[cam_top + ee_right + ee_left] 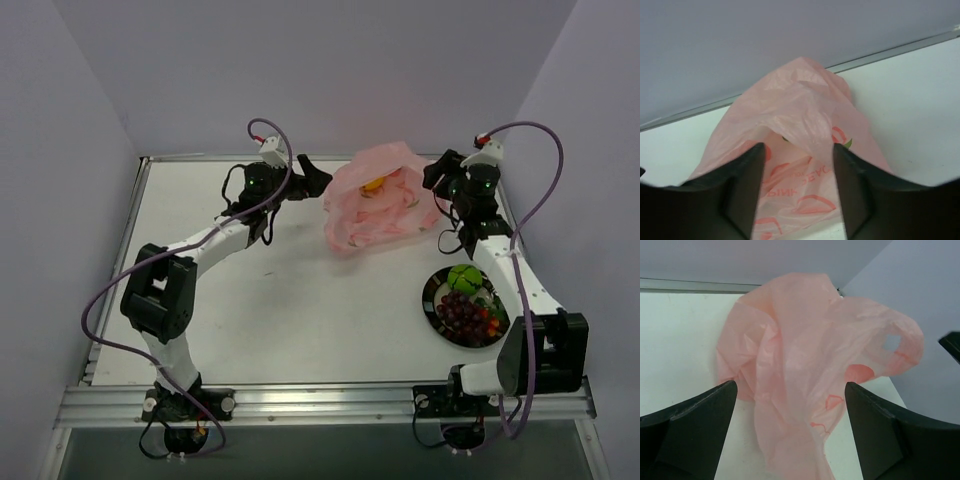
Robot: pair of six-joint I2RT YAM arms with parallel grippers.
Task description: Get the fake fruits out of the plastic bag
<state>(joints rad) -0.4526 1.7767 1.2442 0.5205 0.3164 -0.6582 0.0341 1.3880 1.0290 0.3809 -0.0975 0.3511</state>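
Note:
The pink plastic bag lies crumpled at the back middle of the table. An orange-yellow fruit shows through its open top. My left gripper is open at the bag's left edge. In the left wrist view a fold of the bag lies between its spread fingers, gripper midpoint. My right gripper is half open and closing at the bag's right edge. In the right wrist view the bag fills the gap of this gripper. A green fruit and a purple grape bunch lie on the black-rimmed plate.
The plate sits at the right, next to my right arm's forearm. The table's back edge and the purple walls stand just behind the bag. A small red-orange piece lies on the plate's right side.

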